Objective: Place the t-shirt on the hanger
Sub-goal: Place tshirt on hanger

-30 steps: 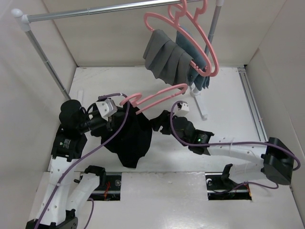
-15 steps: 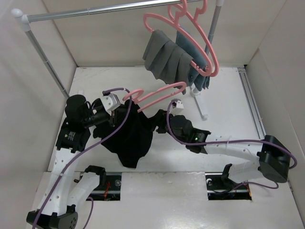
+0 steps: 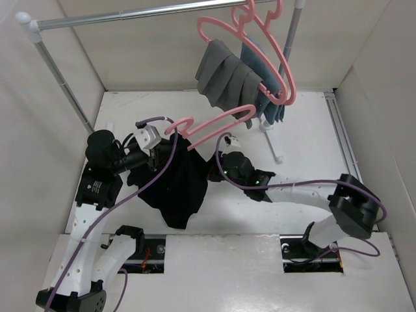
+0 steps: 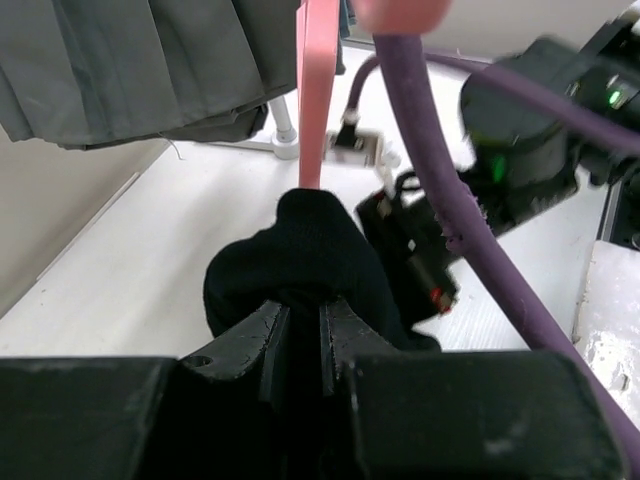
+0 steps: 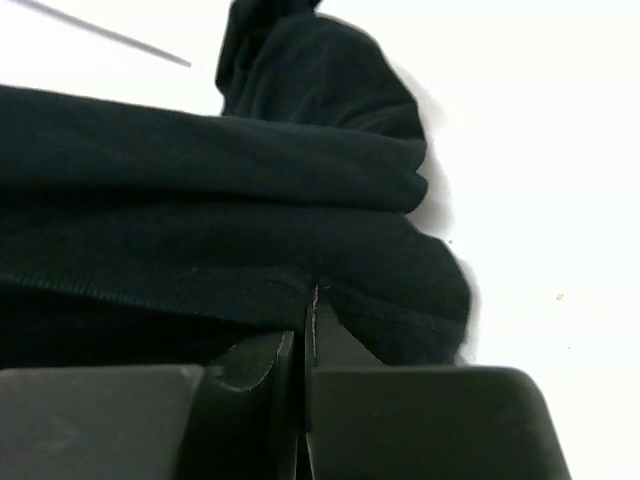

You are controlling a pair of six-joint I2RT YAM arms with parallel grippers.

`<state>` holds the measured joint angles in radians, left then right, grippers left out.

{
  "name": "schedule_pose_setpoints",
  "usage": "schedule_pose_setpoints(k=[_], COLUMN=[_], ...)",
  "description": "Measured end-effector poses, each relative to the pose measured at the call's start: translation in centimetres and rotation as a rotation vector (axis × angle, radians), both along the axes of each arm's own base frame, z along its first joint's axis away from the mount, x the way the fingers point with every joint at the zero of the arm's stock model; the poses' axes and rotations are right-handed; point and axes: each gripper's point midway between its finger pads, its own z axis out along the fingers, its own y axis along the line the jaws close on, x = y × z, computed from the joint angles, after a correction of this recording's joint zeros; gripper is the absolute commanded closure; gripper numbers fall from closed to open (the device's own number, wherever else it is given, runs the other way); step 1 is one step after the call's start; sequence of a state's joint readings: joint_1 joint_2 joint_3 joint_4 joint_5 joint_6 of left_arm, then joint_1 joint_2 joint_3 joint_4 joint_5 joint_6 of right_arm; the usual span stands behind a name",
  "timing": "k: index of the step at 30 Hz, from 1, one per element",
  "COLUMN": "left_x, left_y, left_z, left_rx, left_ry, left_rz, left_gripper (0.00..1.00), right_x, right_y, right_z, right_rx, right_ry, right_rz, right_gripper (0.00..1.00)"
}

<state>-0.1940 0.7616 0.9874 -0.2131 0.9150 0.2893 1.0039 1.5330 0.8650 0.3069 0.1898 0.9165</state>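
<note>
no legible text or labels

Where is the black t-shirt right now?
In the top view, the t-shirt hangs left of centre, just below the pink hanger, between the left gripper and the right gripper, whose jaws both pinch it.

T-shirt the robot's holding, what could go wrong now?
The left end effector and right end effector each pinch just a fold of the t-shirt, so it might slip free. The hanger has its tip close to the grey garment in the top view and could snag it.
</note>
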Motion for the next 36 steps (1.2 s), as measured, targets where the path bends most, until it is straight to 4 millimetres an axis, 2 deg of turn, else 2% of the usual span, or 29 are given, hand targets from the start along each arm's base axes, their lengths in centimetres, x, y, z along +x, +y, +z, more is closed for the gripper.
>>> schedule_pose_setpoints(k=[2,6,10,17,22,26,29,31,34,36], left_x=[-0.2,-1.2,-2.1,-1.6,-1.2,-0.9,-0.6,-0.8,-1.7,-2.2], left_y=[0.1,0.2,0.5,1.8,2.9,3.3,3.4,3.2,2.4,1.8], left_z=[-0.2,-2.0,-4.8,-9.3,-11.0,-12.2,-12.7,-12.8,-12.8,-12.3], left_rx=[0.014,0.087,0.194,0.389,0.51,0.571,0.6,0.619,0.633,0.623], left_ry=[-0.007,-0.009,0.008,0.02,-0.031,-0.044,-0.07,-0.107,-0.15,-0.167], left_rz=[-0.001,-0.046,-0.119,-0.171,-0.19,-0.226,-0.252,-0.288,-0.374,-0.438], left_gripper=[1.0,1.0,1.0,1.0,1.0,1.0,1.0,1.0,1.0,1.0], right_x=[0.0,-0.1,1.2,2.1,2.0,1.8,2.2,2.7,2.8,2.6], right_y=[-1.4,-7.1,-12.5,-18.5,-21.5,-21.6,-20.2,-18.1,-13.9,-11.5], right_z=[0.7,1.6,2.0,2.5,3.1,4.2,6.1,7.4,8.9,9.5], right_rx=[0.02,0.046,-0.001,-0.113,-0.199,-0.307,-0.384,-0.443,-0.49,-0.506], right_ry=[-0.001,-0.007,-0.03,-0.058,-0.108,-0.189,-0.28,-0.36,-0.474,-0.532], right_rz=[-0.025,-0.128,-0.264,-0.371,-0.374,-0.269,-0.146,-0.03,0.182,0.308], right_gripper=[1.0,1.0,1.0,1.0,1.0,1.0,1.0,1.0,1.0,0.9])
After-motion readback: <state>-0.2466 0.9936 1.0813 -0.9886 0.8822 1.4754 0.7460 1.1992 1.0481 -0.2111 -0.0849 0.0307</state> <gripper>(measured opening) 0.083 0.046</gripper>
